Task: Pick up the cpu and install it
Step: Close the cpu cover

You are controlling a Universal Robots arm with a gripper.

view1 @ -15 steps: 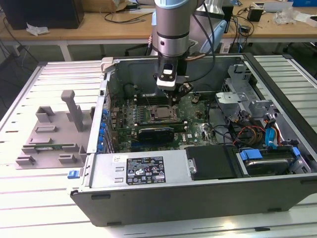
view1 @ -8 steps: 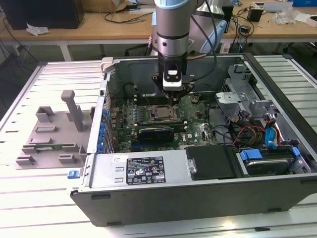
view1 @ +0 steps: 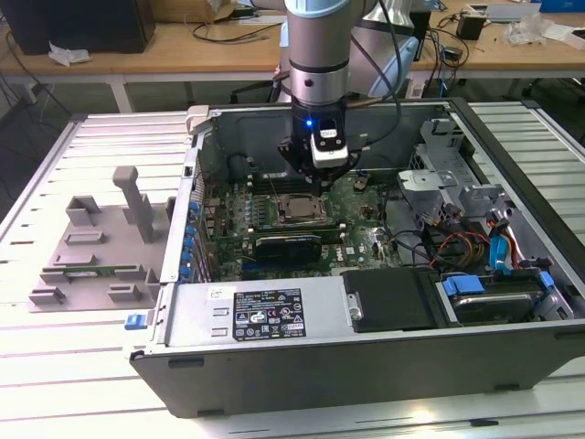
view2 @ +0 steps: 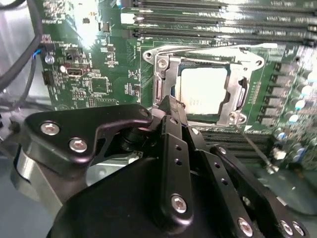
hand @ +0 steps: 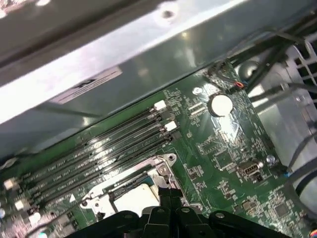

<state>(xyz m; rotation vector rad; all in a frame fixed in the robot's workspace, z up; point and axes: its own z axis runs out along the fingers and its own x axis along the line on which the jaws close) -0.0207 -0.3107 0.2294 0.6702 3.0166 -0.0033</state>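
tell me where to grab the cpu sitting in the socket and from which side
Take the cpu by two opposite edges of its metal top, probably coming straight down from above. It lies flat inside the metal socket frame, whose rim surrounds it, so a sideways approach looks blocked.

Silver-grey square cpu (view2: 203,89), flat inside the metal socket frame (view2: 162,74)

The flat square cpu (view2: 204,89) has a shiny silver-grey metal top; the socket frame (view2: 162,79) around it is bare metal, the green circuit board (view2: 106,52) glossy.
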